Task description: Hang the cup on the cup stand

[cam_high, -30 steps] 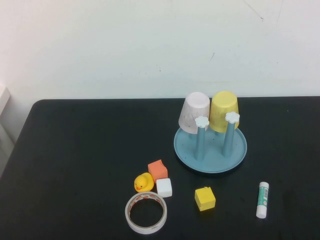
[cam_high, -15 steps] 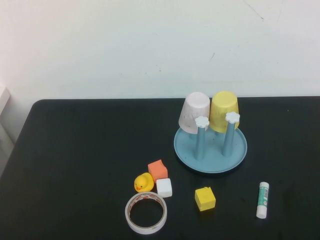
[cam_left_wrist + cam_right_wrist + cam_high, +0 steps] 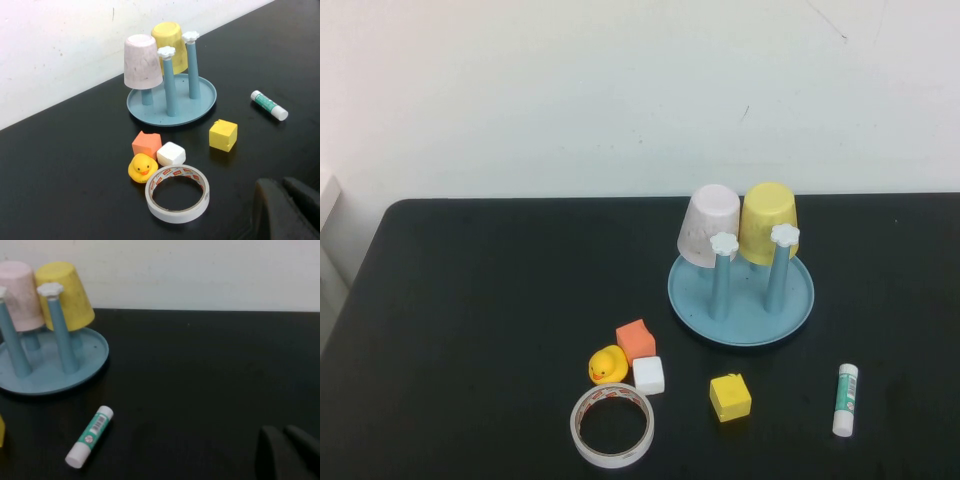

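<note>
Cup (image 3: 768, 222), plain yellow, upside down on a rear peg of the cup stand (image 3: 741, 310), toward the far right side of the black table (image 3: 470, 300). Hangs tilted slightly, mouth downward above the light blue dish base, just beside a pale pinkish-white cup (image 3: 708, 225) inverted on the neighbouring rear peg; touching or merely close, cannot tell. Seen again from the left wrist camera as cup (image 3: 170, 44) behind pink cup (image 3: 142, 62), and from the right wrist camera as cup (image 3: 65, 296) beside pink cup (image 3: 21, 295). Two front pegs (image 3: 722, 278) bare, upright, each topped by a white flower-shaped cap (image 3: 784, 235).

Nearer the robot, in front of the stand: yellow cube (image 3: 730, 397), well apart from the dish. Left of it, a tight cluster of orange cube (image 3: 635, 340), white cube (image 3: 648, 375) and yellow rubber duck (image 3: 608, 365), with a roll of clear tape (image 3: 611, 425) lying flat just in front of them. To the right, a glue stick (image 3: 845, 399) lying on its side, apart from everything else.

Left gripper (image 3: 287, 210) only a dark shape at the corner of its own wrist view, near the tape roll, holding nothing; fingers together. Right gripper (image 3: 287, 452) likewise a dark shape low in its wrist view, over bare table well away from the glue stick; fingers also together. Neither visible from the high camera.
</note>
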{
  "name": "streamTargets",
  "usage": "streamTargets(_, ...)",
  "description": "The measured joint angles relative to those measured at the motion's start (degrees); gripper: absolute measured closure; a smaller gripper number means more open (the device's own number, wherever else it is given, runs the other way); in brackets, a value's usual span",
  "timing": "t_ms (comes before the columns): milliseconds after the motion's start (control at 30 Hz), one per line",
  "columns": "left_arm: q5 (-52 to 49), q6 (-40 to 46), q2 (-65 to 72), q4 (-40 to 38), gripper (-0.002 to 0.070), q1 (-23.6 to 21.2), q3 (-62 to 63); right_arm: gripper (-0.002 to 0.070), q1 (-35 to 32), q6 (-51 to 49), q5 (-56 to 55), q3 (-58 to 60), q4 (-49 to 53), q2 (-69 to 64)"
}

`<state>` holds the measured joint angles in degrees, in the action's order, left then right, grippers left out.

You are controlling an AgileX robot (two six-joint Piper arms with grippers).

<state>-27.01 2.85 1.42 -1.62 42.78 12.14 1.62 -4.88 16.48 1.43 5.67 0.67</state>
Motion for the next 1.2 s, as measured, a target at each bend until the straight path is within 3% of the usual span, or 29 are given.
streamTargets(1200,0.0,0.0,0.0,0.1,0.0675,0.0,0.0,0.0678,1.1,-0.4,2.2,-0.1,-0.1,0.0)
